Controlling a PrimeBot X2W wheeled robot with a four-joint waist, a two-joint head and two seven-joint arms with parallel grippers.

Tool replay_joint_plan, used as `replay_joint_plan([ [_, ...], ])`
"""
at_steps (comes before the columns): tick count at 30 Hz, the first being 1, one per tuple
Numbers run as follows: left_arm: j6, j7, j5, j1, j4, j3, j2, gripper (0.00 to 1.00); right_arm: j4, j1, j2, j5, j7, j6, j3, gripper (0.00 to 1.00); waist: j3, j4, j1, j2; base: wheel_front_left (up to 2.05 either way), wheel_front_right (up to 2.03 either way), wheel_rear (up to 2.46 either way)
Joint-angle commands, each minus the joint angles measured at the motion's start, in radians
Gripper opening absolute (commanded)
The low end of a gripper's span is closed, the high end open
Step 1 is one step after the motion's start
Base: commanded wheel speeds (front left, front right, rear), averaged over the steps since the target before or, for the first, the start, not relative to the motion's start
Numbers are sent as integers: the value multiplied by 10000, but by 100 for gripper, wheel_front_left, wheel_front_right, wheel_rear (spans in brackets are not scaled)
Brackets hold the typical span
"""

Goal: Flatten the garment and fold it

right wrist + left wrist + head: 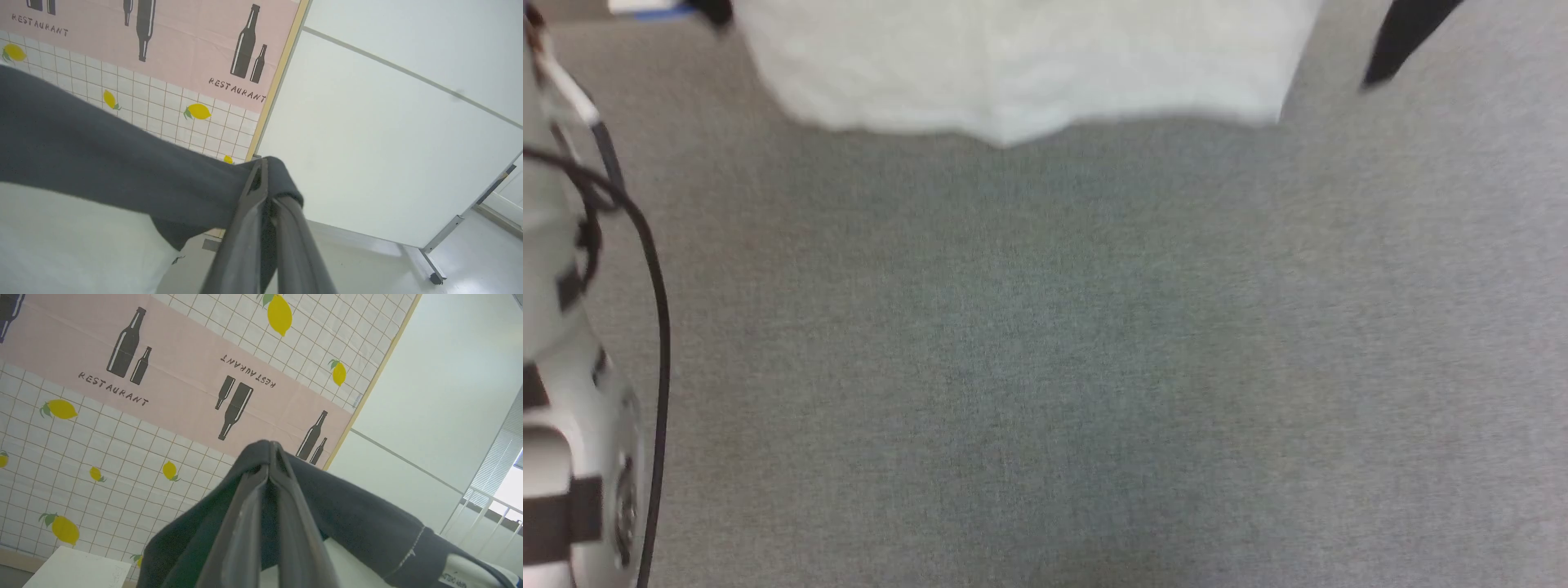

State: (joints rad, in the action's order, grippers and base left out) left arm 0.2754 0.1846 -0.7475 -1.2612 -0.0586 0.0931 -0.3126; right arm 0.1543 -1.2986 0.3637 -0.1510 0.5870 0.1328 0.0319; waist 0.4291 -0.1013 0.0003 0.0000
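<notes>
Garment is hanging across the top of the head view as a broad white sheet, its lower hem running blurred against the grey carpet; whether the hem is touching the carpet I cannot tell. One black sleeve is dangling at the upper right of that view, apart from the white body. At the left edge a pale forearm is showing, with a black cable looping down beside it. In the left wrist view the left gripper is pinching a fold of the garment's black fabric, jaws pressed together with the cloth bunching over the fingertips and draping away to the lower right, where a strip of white is peeking out. In the right wrist view the right gripper is doing the same, clamped tight on black cloth that is stretching off to the left above the white body. Behind both grippers a backdrop cloth printed with lemons, bottles and the word RESTAURANT is standing beside a plain white partition on a small caster.
</notes>
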Motion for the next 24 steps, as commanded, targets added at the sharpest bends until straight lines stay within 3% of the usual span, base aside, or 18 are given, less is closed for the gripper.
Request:
replay_joint_plan([
  [1,39,-294,147,-477,-258,-164,-12,0,284,-519,-21,222,-384,-21,-93,0,1199,173,-3,0,0,0,0],
  [7,-201,-1232,67,-1466,-1167,-487,203,0,1504,-2057,-270,787,-2039,-21,-274,0,1422,324,-3,0,0,0,0],
  [11,-475,-1488,-50,-1170,-1703,-566,178,0,2242,-2046,-353,713,-2383,-21,-211,0,1254,437,-3,0,0,0,0],
  [18,-1101,-1011,125,1221,-2351,111,-243,0,2754,92,-135,-388,-2065,-21,597,0,567,511,-3,0,0,0,0],
  [24,-1360,-607,254,4144,-2077,711,-573,0,2235,2839,203,-1711,-1624,-21,907,0,-321,522,-3,0,0,0,0],
])
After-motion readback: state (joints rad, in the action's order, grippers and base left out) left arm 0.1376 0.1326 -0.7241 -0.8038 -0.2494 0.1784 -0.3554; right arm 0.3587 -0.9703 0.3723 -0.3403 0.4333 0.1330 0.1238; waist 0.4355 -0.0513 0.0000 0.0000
